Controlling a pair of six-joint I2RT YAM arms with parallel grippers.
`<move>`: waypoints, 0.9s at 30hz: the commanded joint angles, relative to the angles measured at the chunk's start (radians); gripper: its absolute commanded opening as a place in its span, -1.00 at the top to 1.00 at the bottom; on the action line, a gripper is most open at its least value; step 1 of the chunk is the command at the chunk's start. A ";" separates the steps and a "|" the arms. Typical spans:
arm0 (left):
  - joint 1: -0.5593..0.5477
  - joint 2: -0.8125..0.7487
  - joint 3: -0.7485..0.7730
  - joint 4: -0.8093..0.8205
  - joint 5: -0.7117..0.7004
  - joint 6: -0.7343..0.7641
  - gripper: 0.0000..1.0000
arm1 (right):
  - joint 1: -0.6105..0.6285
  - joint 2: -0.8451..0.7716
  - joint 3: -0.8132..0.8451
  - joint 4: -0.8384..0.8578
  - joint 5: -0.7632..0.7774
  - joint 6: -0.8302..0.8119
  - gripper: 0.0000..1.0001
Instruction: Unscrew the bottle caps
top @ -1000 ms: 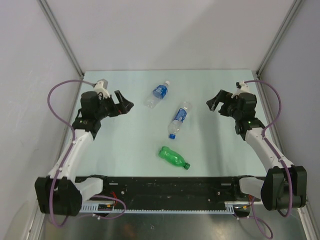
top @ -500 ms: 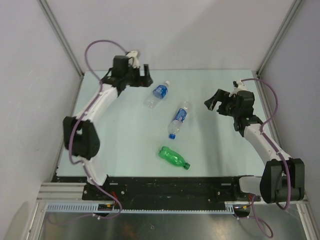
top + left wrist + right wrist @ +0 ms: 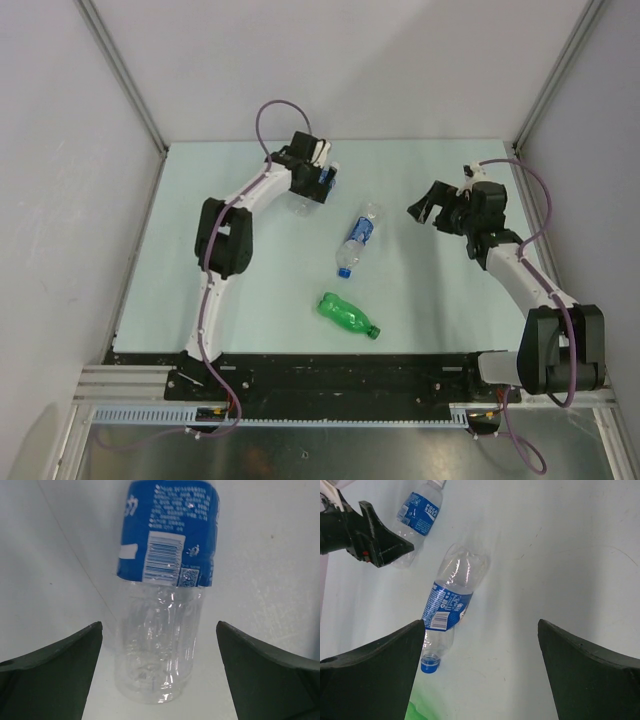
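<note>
- The left fingers (image 3: 50, 670) stand wide over the far clear bottle (image 3: 162, 630), which lies on the worktop (image 3: 270, 555). I judge that closing on its thin round body could squash it or roll it away.
- The right fingers (image 3: 590, 670) are wide too and hold nothing.
- One second ago the left arm was at the left side. Now it reaches across to this bottle.

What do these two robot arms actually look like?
The left arm and right arm are slim white segments linked by chunky black joints. A purple cable loops beside each. The left gripper and right gripper are mostly black, each with two dark wedge-shaped fingers.
</note>
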 commanded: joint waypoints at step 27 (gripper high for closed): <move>-0.029 -0.632 -0.401 -0.030 0.086 0.017 0.07 | 0.159 -0.008 0.128 0.016 -0.155 0.106 -0.99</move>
